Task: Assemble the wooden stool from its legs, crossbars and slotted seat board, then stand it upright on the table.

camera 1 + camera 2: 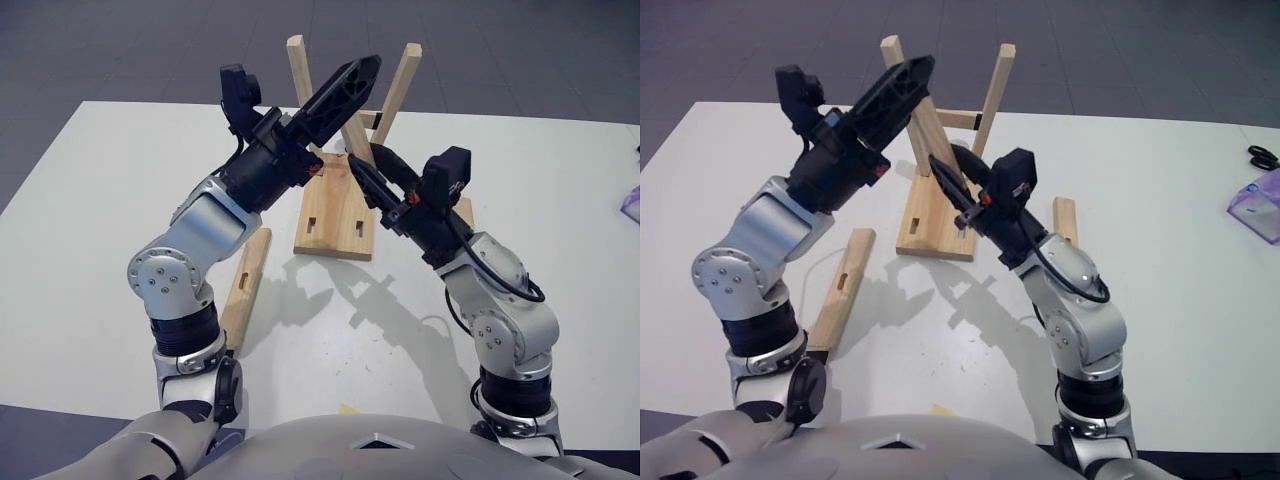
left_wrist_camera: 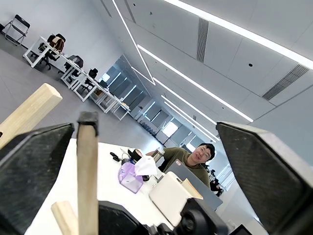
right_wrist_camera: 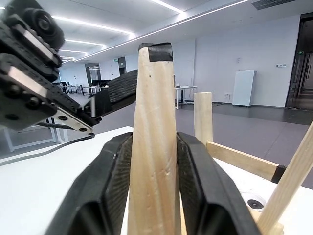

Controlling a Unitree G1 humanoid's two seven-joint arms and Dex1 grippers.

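— Where's the seat board (image 1: 335,215)?
— Mid worktop (image 1: 120,200). Legs (image 1: 400,85) stand on its far end, the right tool (image 3: 155,147) around the middle leg (image 3: 154,88).
— Loose pieces?
— One plank (image 1: 247,285) left of the board, another plank (image 1: 1066,222) right. Box (image 1: 1258,205) at the far right edge.

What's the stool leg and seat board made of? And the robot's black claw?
The leg in the right claw looks like pale bare wood: grain lines, no paint or gloss; its dark tip may be tape or rubber. The seat board looks like the same unfinished wood. The claw's fingers look like matte black plastic, finely textured, perhaps rubbery.
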